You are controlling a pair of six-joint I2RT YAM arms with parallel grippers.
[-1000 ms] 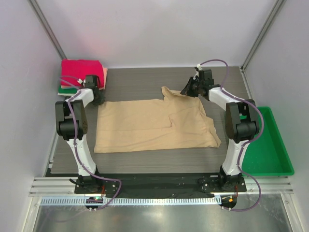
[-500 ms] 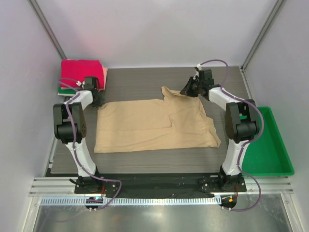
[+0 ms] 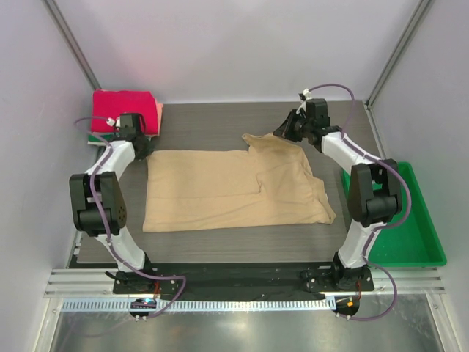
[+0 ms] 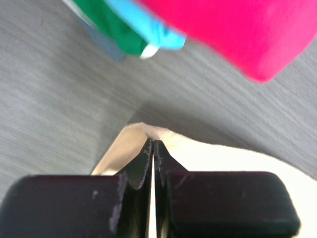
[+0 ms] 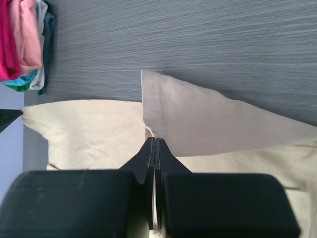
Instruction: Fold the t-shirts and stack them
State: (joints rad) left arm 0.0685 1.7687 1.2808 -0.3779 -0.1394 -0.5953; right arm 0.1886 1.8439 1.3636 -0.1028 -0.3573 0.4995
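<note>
A tan t-shirt (image 3: pixel 234 187) lies spread flat across the middle of the dark table. My left gripper (image 3: pixel 145 151) is shut on its far left corner; in the left wrist view the shut tips (image 4: pixel 153 144) pinch a raised peak of tan cloth (image 4: pixel 218 158). My right gripper (image 3: pixel 283 135) is shut on the shirt's far right edge. In the right wrist view its tips (image 5: pixel 155 141) hold a lifted tan flap (image 5: pixel 208 119). Folded t-shirts, a pink-red one (image 3: pixel 123 103) on top, are stacked at the far left corner.
A green plastic tray (image 3: pixel 414 235) sits off the table's right edge. The stack shows salmon, teal and green layers (image 5: pixel 27 44) under the pink-red shirt (image 4: pixel 237 29). White walls and metal posts enclose the far side and both flanks.
My left gripper has closed on the shirt's far left corner, and that arm's elbow has swung out to the left. The right arm has risen slightly, still holding the far right edge.
</note>
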